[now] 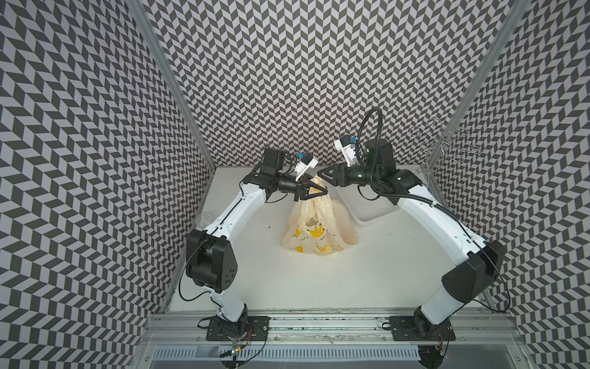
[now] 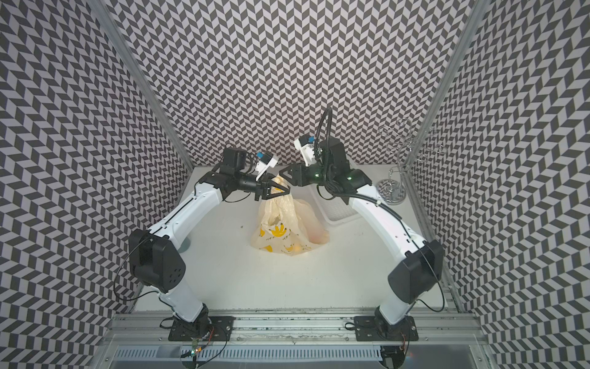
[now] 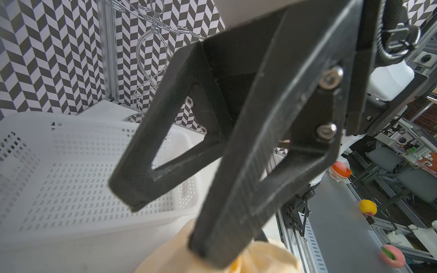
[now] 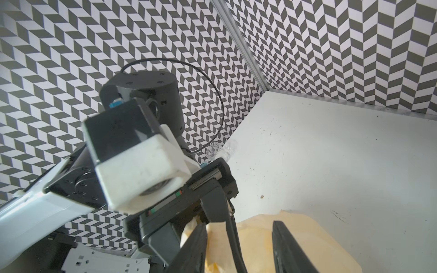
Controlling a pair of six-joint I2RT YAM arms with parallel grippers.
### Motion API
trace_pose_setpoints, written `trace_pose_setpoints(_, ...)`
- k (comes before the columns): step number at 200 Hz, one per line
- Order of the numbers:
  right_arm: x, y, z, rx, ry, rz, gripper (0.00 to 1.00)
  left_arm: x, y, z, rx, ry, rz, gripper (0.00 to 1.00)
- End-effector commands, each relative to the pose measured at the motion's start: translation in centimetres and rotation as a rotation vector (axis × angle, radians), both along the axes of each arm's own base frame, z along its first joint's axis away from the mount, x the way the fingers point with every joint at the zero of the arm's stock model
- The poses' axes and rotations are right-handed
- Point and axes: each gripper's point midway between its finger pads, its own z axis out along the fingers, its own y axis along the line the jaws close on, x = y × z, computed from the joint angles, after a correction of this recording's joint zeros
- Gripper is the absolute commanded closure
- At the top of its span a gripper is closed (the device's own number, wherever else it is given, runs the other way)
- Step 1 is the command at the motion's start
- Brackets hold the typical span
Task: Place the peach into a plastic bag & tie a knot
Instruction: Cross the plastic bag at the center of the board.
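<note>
The plastic bag [image 1: 314, 234] stands on the bench [image 1: 319, 287] midway across and around the middle from front to back. It is just beside the white basket [image 1: 372, 209], which sits near the back right corner. The left gripper [image 1: 322, 191] has its jaws drawn nearly together on the bag's bunched neck and holds it up like a tent, with the base resting on the bench. The right gripper [image 1: 320, 174] hovers close beside that pinch, jaws parted, with nothing in them that I can see. A pinkish-orange blush through the plain side is probably the peach [image 1: 349, 237].

The step looks like taking a second hold on the neck for tying. To do it well, the right jaws should close on free film next to the left pinch, not on the other claw. The pull should be slow, since the film is thin, slick and crinkled and would slip or tear. It is translucent cream-yellow with printed yellow bananas. The basket is rigid, perforated plastic, and the bench is matte white.
</note>
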Motion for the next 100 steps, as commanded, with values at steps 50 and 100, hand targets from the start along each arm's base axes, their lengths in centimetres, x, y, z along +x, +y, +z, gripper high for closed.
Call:
trace_pose_setpoints(50,-0.8,0.6,1.6,0.024,-0.038,0.048,0.53,-0.5,0.3,1.3,-0.016,-0.030,-0.012,0.84)
trace_pose_setpoints(100,-0.2,0.8,0.1,0.001,-0.017,0.033,0.59,-0.5,0.2,1.1,-0.013,-0.023,-0.009,0.84)
